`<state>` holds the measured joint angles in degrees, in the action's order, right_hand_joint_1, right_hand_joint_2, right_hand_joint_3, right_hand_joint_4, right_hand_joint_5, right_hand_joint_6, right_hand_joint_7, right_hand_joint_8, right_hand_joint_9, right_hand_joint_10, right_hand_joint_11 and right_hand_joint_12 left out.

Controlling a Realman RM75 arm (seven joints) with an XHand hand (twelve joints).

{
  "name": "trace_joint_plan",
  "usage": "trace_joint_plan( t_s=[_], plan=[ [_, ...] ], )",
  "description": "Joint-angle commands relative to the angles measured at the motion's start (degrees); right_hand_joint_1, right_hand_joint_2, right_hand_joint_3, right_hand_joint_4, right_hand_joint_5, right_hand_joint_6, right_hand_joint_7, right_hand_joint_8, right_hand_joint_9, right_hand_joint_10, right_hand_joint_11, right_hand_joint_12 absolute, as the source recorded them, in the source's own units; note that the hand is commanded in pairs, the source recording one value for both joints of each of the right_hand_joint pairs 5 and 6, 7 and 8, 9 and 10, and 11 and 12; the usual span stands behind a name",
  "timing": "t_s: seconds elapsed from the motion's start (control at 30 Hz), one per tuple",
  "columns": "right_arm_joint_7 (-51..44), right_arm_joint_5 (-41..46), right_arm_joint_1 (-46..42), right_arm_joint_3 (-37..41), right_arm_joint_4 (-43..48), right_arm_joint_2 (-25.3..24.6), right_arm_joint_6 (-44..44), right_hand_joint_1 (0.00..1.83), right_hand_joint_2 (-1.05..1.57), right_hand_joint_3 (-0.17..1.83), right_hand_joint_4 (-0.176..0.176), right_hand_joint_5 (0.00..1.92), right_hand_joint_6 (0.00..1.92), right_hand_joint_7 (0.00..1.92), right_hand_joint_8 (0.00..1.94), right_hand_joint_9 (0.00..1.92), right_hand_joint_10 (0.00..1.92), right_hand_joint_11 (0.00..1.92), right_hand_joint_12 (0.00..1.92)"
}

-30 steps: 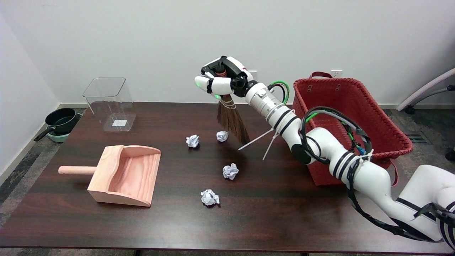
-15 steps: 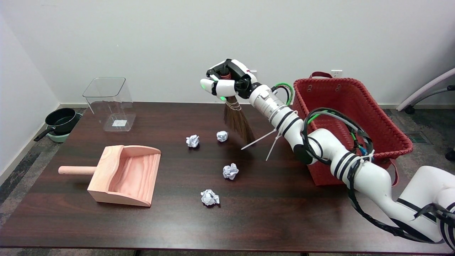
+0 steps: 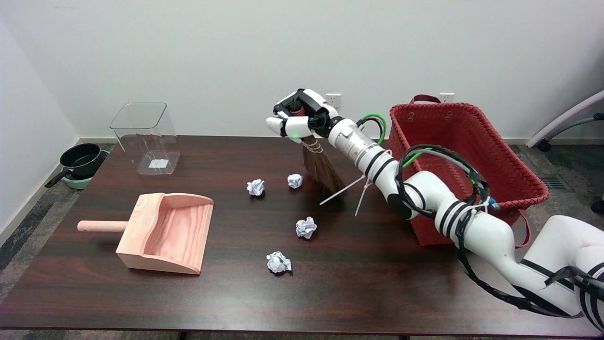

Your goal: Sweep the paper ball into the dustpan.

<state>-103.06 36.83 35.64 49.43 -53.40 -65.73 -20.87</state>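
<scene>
Head view gives us a dark wooden table (image 3: 377, 283) with several things around the work. We see a clear plastic container (image 3: 145, 137) standing near the far left corner, and a red woven basket (image 3: 465, 156) at the right edge, close beside the forearm of the right arm (image 3: 424, 198). On the floor past the left edge we make out a black pan (image 3: 82, 160). The wooden dustpan (image 3: 163, 233) lies toward the left edge, its round handle pointing left and its open mouth facing right.

Four paper balls lie between the dustpan and the arm. Nothing stands between them and the dustpan's mouth. The far paper ball (image 3: 295, 181) sits just left of the bristles of the small broom (image 3: 323, 170); we cannot tell whether they touch. Another paper ball (image 3: 255, 187) lies further left, a third paper ball (image 3: 306, 227) nearer the middle, and a fourth paper ball (image 3: 278, 262) toward the near edge.

Our right hand (image 3: 299, 115) holds the broom by its handle, fingers wrapped around it, above the far edge; the bristles slant down and right to the tabletop, so the far ball lies below the hand.
</scene>
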Motion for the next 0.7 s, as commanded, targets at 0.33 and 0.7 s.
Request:
trace_joint_plan(
  t_s=[0.33,0.7],
  plan=[
    [7.6,-1.5,-2.6,-3.6,-5.5,-6.8,3.5,1.22,1.30,0.55,0.000,1.92,1.92,1.92,1.92,1.82,1.82,1.70,1.70],
    [8.0,4.1,-5.1,-3.6,-13.6,-6.8,5.8,1.20,1.34,0.55,0.000,1.92,1.92,1.92,1.92,1.84,1.84,1.72,1.72]
  ],
)
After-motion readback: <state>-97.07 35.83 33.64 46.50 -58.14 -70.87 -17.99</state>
